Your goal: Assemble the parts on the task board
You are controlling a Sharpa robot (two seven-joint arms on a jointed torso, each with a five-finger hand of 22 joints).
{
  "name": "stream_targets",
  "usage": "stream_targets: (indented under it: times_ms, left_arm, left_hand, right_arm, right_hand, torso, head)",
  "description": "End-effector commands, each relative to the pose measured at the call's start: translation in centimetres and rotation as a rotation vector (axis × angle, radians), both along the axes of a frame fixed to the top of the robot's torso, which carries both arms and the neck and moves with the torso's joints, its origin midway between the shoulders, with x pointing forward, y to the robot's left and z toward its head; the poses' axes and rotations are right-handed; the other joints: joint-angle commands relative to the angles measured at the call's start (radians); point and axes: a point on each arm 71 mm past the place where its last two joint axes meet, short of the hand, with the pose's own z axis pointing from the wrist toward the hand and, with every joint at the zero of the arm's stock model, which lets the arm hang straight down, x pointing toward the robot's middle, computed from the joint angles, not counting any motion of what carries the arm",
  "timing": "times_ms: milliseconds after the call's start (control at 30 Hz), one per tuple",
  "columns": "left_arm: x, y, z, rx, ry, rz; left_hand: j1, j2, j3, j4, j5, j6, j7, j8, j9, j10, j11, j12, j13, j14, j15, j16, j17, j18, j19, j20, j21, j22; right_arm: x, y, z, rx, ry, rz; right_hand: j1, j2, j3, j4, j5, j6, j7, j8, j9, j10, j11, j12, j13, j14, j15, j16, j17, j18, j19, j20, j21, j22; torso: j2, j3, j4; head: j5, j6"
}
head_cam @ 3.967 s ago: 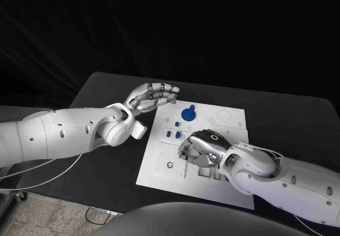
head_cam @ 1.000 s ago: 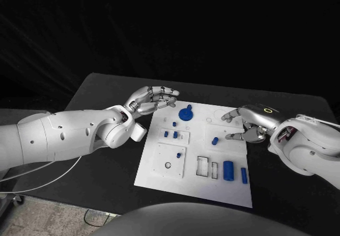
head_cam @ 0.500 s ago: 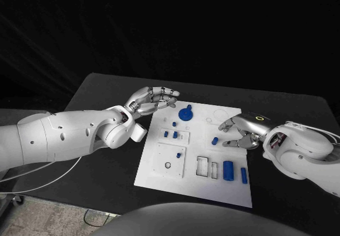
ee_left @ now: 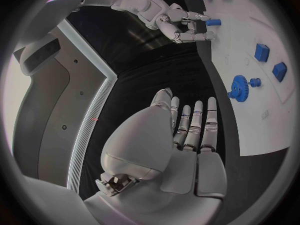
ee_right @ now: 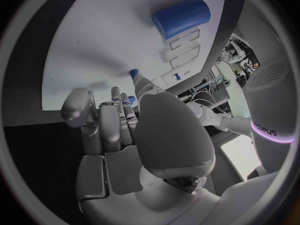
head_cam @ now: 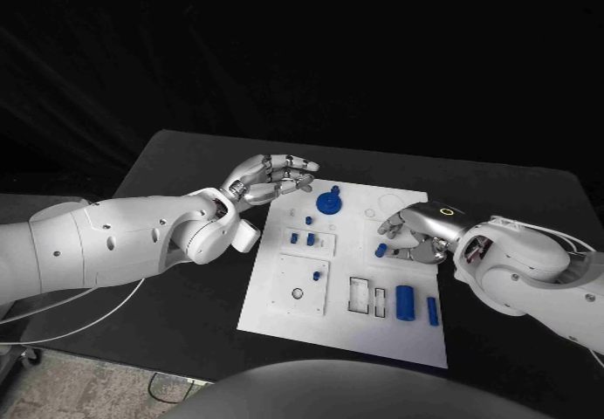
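Parts: a small blue peg (head_cam: pixel 380 250) stands mid-board on the task board (head_cam: pixel 292 310), just beside the right robot hand (head_cam: pixel 415 232), whose spread fingers hold nothing; the left robot hand (head_cam: pixel 271 179) hovers empty, farther off.

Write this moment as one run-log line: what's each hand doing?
left hand: open, beside task board, holding nothing | right hand: over board, fingers at small blue part, grasp unclear | large blue cylinder: lying on board

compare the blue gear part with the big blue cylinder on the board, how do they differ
The gear is a flat toothed disc with a small knob on top; the cylinder is a smooth roll lying on its side. The gear sits at the task board's far end by the left hand; the cylinder lies toward the near end. Both are blue, and neither hand touches them.
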Motion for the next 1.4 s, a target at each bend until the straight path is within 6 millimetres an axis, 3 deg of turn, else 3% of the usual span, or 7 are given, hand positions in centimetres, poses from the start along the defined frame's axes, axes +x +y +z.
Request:
stream_targets:
  times_ms: [33, 633, 800, 900, 1233, 1400]
  left_arm:
    - [-0.1, -0.3, 0.0, -0.014, 0.007, -0.023]
    - [-0.1, -0.4, -0.1, -0.015, 0.014, -0.031]
    - [-0.1, -0.4, -0.1, -0.015, 0.016, -0.033]
    - [-0.1, -0.5, -0.2, -0.015, 0.018, -0.035]
    - [-0.1, -0.6, -0.3, -0.016, 0.023, -0.041]
    - [-0.1, -0.7, -0.3, -0.015, 0.025, -0.042]
  left_hand:
    - [0.011, 0.001, 0.006, 0.0, 0.005, 0.0, 0.006, 0.004, -0.001, 0.002, 0.007, 0.003, -0.001, 0.002, 0.004, 0.006, -0.001, 0.002, 0.01, 0.0, 0.004, -0.002]
    - [0.014, 0.004, 0.009, -0.002, 0.009, 0.0, 0.007, 0.004, -0.003, 0.003, 0.009, 0.003, -0.003, 0.002, 0.005, 0.006, -0.001, 0.001, 0.01, 0.0, 0.004, -0.002]
    - [0.015, 0.005, 0.01, -0.003, 0.01, 0.0, 0.007, 0.004, -0.003, 0.003, 0.009, 0.003, -0.004, 0.002, 0.005, 0.006, -0.002, 0.001, 0.01, 0.0, 0.004, -0.002]
    - [0.016, 0.005, 0.011, -0.003, 0.01, 0.0, 0.007, 0.004, -0.003, 0.004, 0.009, 0.003, -0.004, 0.002, 0.005, 0.006, -0.002, 0.001, 0.01, 0.0, 0.004, -0.002]
    - [0.018, 0.009, 0.015, -0.004, 0.014, 0.0, 0.008, 0.004, -0.004, 0.004, 0.011, 0.003, -0.006, 0.001, 0.007, 0.006, -0.002, 0.001, 0.01, 0.0, 0.004, -0.003]
    - [0.019, 0.01, 0.016, -0.005, 0.017, 0.0, 0.009, 0.004, -0.005, 0.005, 0.011, 0.003, -0.006, 0.001, 0.007, 0.006, -0.003, 0.0, 0.01, 0.001, 0.004, -0.003]
  right_arm:
    - [-0.1, 0.4, -0.3, -0.003, 0.007, 0.025]
    - [-0.3, 1.3, -1.2, 0.011, 0.046, 0.056]
    - [-0.2, 1.3, -1.1, 0.022, 0.038, 0.055]
    - [-0.2, 1.3, -1.1, 0.028, 0.031, 0.054]
    - [-0.3, 1.3, -0.5, 0.066, -0.011, 0.053]
    - [-0.5, 1.2, 0.8, 0.082, -0.037, 0.058]
  right_hand:
    - [0.011, 0.002, 0.001, -0.009, 0.007, 0.011, -0.001, 0.005, -0.002, 0.017, -0.004, -0.005, -0.004, 0.001, -0.008, 0.007, 0.0, -0.009, 0.004, -0.003, 0.005, 0.123]
    - [0.019, 0.01, 0.031, -0.028, 0.019, 0.107, -0.009, 0.036, 0.006, 0.11, -0.021, -0.031, -0.03, 0.0, -0.024, 0.002, -0.012, -0.01, 0.004, -0.017, 0.004, 0.123]
    - [0.058, 0.016, 0.076, -0.053, 0.103, 0.15, -0.015, 0.052, 0.019, 0.139, -0.026, -0.05, -0.041, -0.016, -0.03, -0.022, -0.045, -0.004, -0.01, -0.022, -0.033, 0.114]
    - [0.072, 0.015, 0.099, -0.069, 0.133, 0.166, -0.015, 0.059, 0.027, 0.155, -0.03, -0.057, -0.043, -0.027, -0.031, -0.039, -0.065, 0.0, -0.021, -0.025, -0.056, 0.109]
    - [0.078, 0.017, 0.123, -0.086, 0.136, 0.189, -0.018, 0.07, 0.041, 0.187, -0.036, -0.062, -0.042, -0.023, -0.036, -0.035, -0.061, -0.001, -0.019, -0.03, -0.048, 0.112]
    - [0.071, 0.014, 0.125, -0.087, 0.132, 0.194, -0.019, 0.073, 0.046, 0.195, -0.038, -0.064, -0.041, -0.021, -0.037, -0.034, -0.059, -0.002, -0.018, -0.031, -0.045, 0.113]
  torso:
    - [0.0, 0.0003, 0.001]
    - [0.0, -0.0004, 0.0002]
    - [-0.001, -0.0005, -0.0004]
    - [-0.001, -0.0001, 0.0002]
    - [-0.001, -0.0004, 0.0012]
    - [-0.001, -0.0009, 0.0026]
  head:
    - [0.001, 0.0]
    - [0.0, 0.0]
    - [0.0, 0.0]
    - [0.0, 0.0]
    - [0.006, 0.0]
    - [0.007, 0.0]
